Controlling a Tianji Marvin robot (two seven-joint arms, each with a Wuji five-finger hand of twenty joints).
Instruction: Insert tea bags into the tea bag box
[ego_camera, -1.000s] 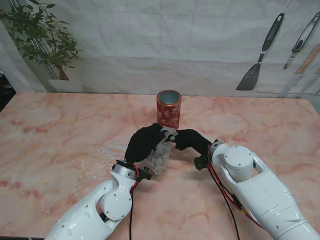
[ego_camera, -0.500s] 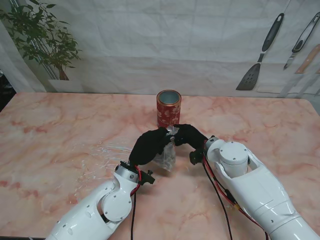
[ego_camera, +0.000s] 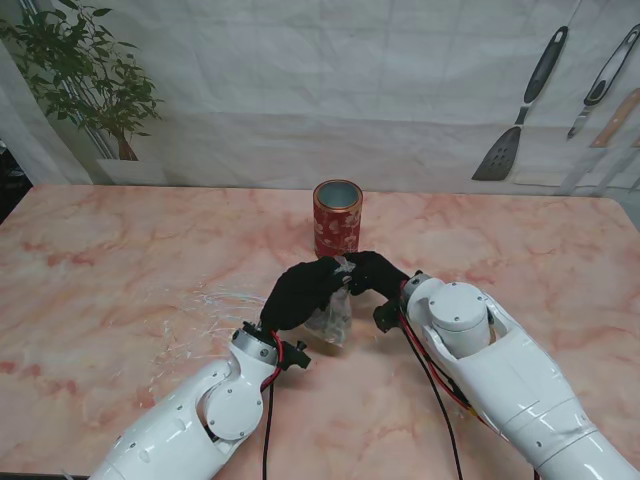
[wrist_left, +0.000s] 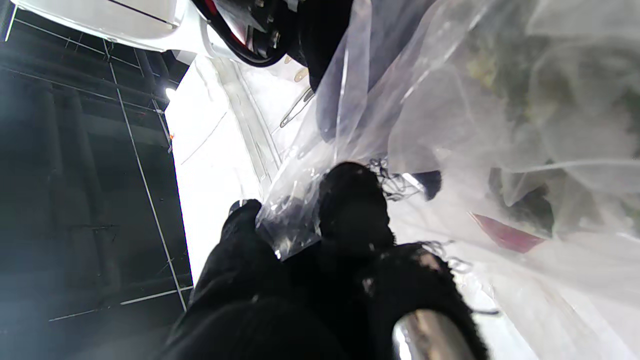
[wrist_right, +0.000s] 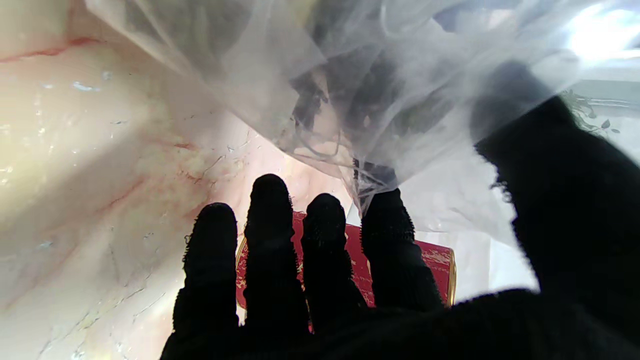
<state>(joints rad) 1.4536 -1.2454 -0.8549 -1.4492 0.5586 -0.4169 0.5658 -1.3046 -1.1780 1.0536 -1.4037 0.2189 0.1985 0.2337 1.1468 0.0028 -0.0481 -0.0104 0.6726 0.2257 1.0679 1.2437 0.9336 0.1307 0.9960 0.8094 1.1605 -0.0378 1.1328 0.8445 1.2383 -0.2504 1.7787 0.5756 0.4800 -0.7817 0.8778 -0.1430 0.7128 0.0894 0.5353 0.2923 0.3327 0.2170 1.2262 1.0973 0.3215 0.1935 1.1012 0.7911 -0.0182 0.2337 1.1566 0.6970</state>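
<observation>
Pinching clear bag (ego_camera: 331, 315) w/ both: your left hand (ego_camera: 297, 290) and right hand (ego_camera: 372, 272) grip its top (contents blurred), red tea box (ego_camera: 337, 218) just beyond.

Glossy white rounded arms, red and black cables at the wrists, fingers (wrist_right: 270, 235) in fuzzy black gloves
</observation>
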